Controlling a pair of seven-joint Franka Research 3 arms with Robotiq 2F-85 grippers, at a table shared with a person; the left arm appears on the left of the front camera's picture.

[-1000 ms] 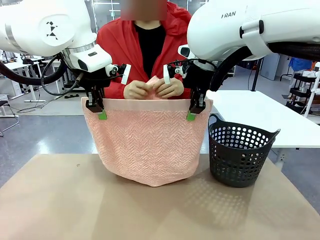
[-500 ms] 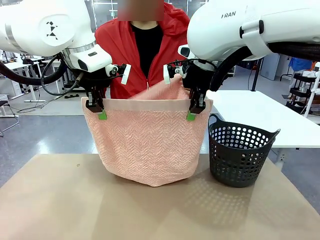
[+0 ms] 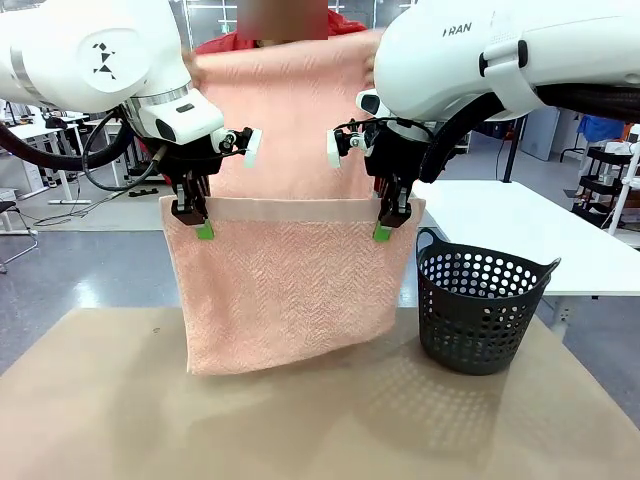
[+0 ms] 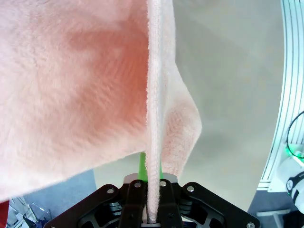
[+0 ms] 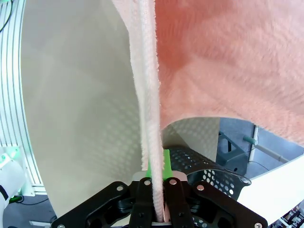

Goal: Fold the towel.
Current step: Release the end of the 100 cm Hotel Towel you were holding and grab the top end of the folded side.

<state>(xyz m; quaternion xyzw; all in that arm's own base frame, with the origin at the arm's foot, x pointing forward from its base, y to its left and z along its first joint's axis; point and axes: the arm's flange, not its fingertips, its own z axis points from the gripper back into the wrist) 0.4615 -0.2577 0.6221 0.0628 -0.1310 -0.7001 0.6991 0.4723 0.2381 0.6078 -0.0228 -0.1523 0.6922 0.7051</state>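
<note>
The towel (image 3: 285, 290) hung in the air above the table (image 3: 100, 400), and I saw that it was stretched between the two claws. The left claw (image 3: 203, 228) and the right claw (image 3: 383, 230) were both clenched on its pale hem band, one near each upper corner, and close up the edge of the cloth ran straight down between their fingers. A second before, the person (image 3: 215, 45) had held the far end bunched at the chest, and the cloth sagged below the claws in a rounded pouch. Now that far end was raised high and spread wide behind the claws, up to shoulder level, hiding the person's chest. The bottom of the hanging part had become a straight line, lower on the robot's left and higher on its right. I judged that the slack was taken out and the two layers were being made even, so the first fold looked nearly ready to be laid down on the table. The dark basket (image 3: 482, 310) stood beside the towel on the right, apart from it.
</note>
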